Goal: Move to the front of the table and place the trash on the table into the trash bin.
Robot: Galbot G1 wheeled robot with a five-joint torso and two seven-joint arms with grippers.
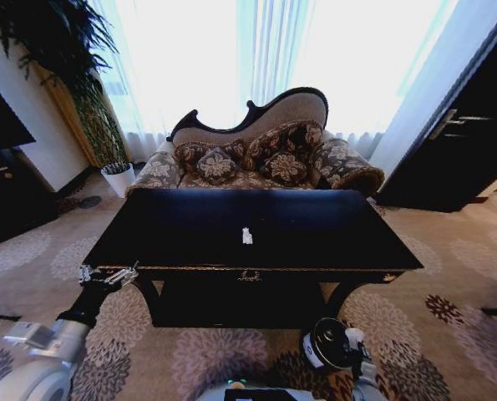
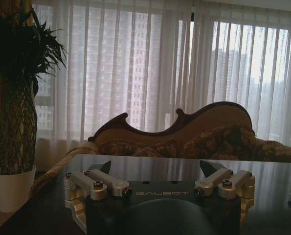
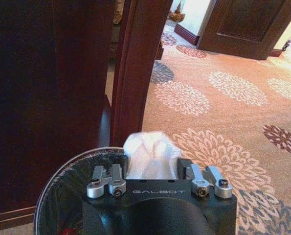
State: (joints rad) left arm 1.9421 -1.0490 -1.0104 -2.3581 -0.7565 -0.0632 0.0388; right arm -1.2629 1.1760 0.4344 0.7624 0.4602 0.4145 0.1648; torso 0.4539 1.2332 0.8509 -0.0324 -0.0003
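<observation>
From the head camera, the glossy black table (image 1: 256, 230) stands square before the robot, with a patterned sofa (image 1: 265, 154) behind it and a potted plant (image 1: 106, 134) off to the left. A tiny white scrap (image 1: 246, 236) lies near the middle of the tabletop, toward the front edge. The left gripper (image 1: 108, 276) sits at the table's front-left corner, level with the edge. Low on the right, the right gripper (image 1: 352, 341) hangs over the trash bin (image 1: 325, 344), which stands on the flowered carpet (image 1: 448, 326) by the table's right leg.

In the left wrist view, the left gripper (image 2: 155, 171) hovers just above the dark tabletop (image 2: 150, 164), its jaws spread wide with nothing between them — sofa and curtains (image 2: 150, 68) lie beyond.

In the right wrist view, the right gripper (image 3: 153, 169) is letting go of a lumpy white tissue (image 3: 150, 154) between its jaws, right above the bin's rim (image 3: 72, 166). Something red shows deep in the bin — too little to identify. A table leg (image 3: 133, 68) rises just beyond the bin.
</observation>
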